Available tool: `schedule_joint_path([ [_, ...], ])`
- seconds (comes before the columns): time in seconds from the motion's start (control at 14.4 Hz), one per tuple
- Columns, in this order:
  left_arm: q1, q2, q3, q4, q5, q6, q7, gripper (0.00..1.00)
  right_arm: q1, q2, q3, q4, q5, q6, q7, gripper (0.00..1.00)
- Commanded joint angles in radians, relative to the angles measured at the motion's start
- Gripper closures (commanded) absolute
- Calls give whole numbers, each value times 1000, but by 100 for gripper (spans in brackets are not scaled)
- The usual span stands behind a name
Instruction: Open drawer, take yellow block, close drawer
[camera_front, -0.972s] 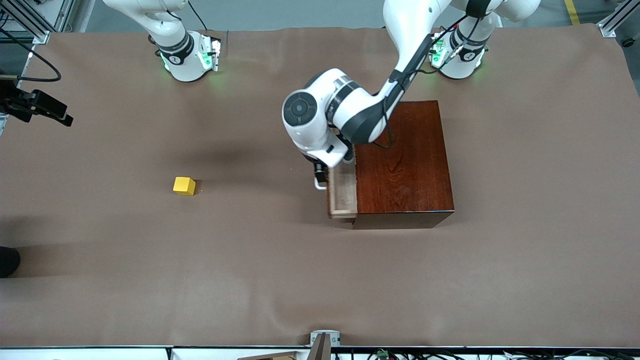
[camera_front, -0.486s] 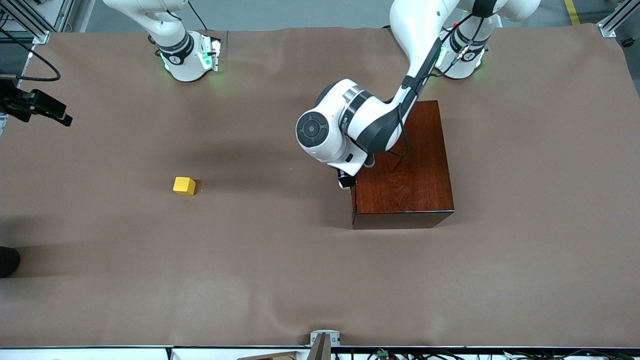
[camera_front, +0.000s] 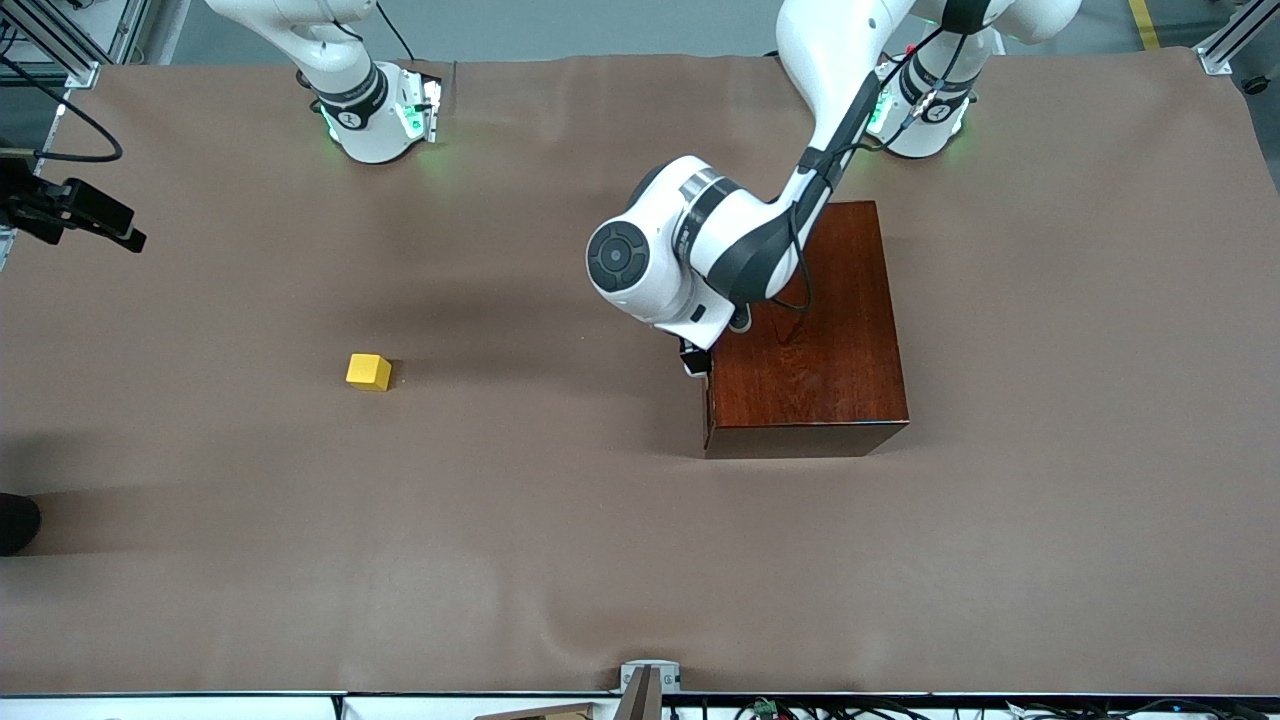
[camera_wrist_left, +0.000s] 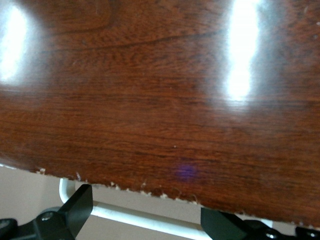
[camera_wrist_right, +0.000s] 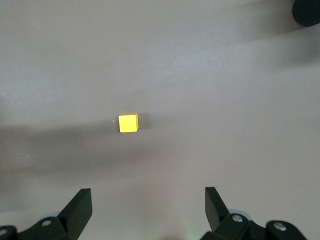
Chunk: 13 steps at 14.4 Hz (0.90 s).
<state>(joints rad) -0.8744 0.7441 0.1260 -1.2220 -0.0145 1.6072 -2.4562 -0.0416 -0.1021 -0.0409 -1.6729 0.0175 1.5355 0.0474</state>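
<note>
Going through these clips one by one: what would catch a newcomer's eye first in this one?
The dark wooden box near the left arm's base, its drawer shut, with the left gripper open astride the white handle. Then the yellow block alone on the brown table, toward the right arm's end. The right gripper hangs open above it, waiting.

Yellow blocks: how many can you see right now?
1. The yellow block sits on the bare table, toward the right arm's end, apart from the wooden box. The shut drawer could hide more.
</note>
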Motion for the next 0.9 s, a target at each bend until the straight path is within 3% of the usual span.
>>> schedule_joint_path([
  [0.0,-14,-3,11,-5,16,-50,-6,0,3,-4,3,12,-4,-15,17,0],
  [0.49,-52,-74,20,65,27,39,22,0,3,-4,3,12,-2,-15,17,0],
  [0.62,-57,-88,94,64,120,40,122,0,3,-2,3,12,-2,-15,17,0],
  [0.83,-28,-95,124,61,160,45,221,0,2,-4,1,12,-4,-15,15,0],
])
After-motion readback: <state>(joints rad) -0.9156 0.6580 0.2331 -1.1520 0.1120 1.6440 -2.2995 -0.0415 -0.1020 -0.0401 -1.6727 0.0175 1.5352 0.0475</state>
